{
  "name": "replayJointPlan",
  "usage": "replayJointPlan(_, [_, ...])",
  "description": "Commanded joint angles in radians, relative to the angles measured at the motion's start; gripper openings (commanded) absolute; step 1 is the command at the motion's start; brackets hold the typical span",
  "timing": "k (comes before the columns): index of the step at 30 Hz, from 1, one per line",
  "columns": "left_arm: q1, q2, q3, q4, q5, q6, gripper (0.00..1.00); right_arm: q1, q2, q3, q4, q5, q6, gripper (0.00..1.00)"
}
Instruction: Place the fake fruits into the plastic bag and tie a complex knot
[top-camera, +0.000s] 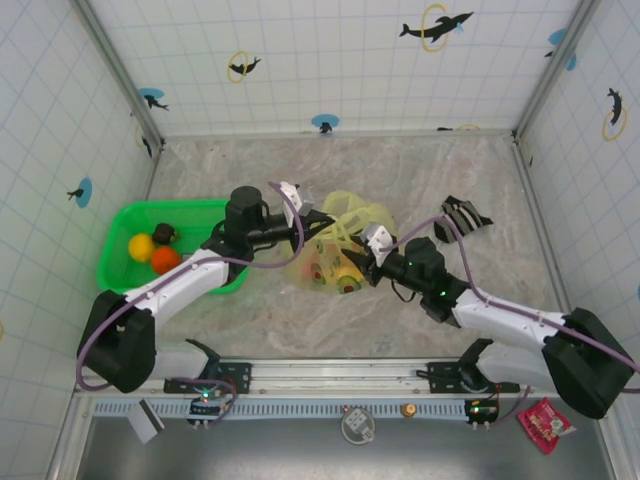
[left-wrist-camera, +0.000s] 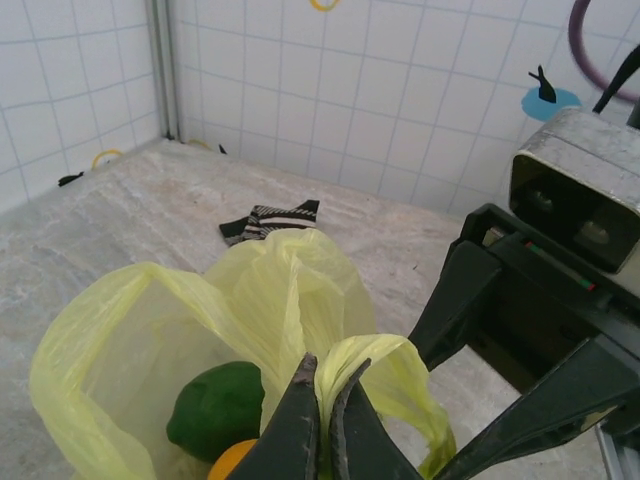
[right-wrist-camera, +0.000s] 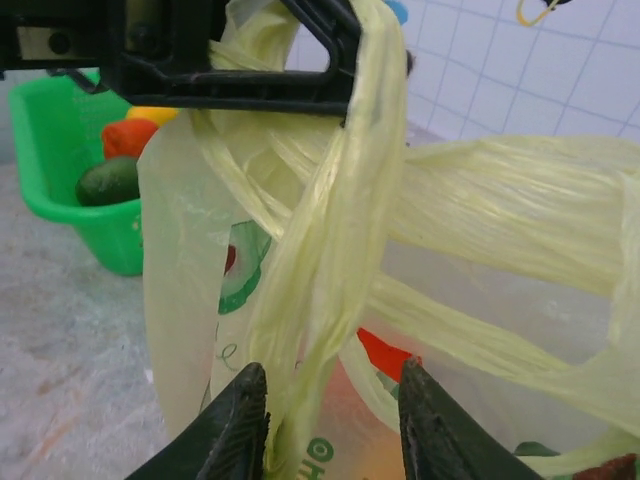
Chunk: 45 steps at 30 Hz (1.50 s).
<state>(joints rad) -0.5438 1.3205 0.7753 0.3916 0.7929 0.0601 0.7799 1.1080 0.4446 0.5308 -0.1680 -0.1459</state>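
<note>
the plastic bag (top-camera: 360, 215) sits mid-tabletop (top-camera: 420, 170), right of the green basket (top-camera: 125, 215); the left gripper (left-wrist-camera: 328, 385) clamps a handle loop (left-wrist-camera: 385, 360) taut while the right gripper (right-wrist-camera: 330, 385), jaws parted, straddles another strand (right-wrist-camera: 330, 250), probably for knotting.

Top view high overhead, looking down, 2 wrist views close and low, all sharing the plastic bag (top-camera: 352, 214)
</note>
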Motion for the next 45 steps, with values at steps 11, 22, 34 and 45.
replayJointPlan(11, [0.005,-0.017,0.028,-0.060,0.048,0.148,0.01,-0.157,0.066,0.553,-0.776,-0.321,-0.608,0.49])
replayJointPlan(22, [0.005,-0.029,0.020,-0.063,0.055,0.179,0.01,-0.107,0.302,0.773,-1.077,-0.271,-0.853,0.57])
replayJointPlan(34, [0.005,-0.033,0.016,-0.075,0.075,0.192,0.01,-0.063,0.370,0.799,-1.011,-0.158,-0.923,0.54])
replayJointPlan(45, [0.005,-0.035,0.023,-0.079,0.101,0.180,0.00,-0.065,0.217,0.572,-0.683,-0.035,-1.001,0.41])
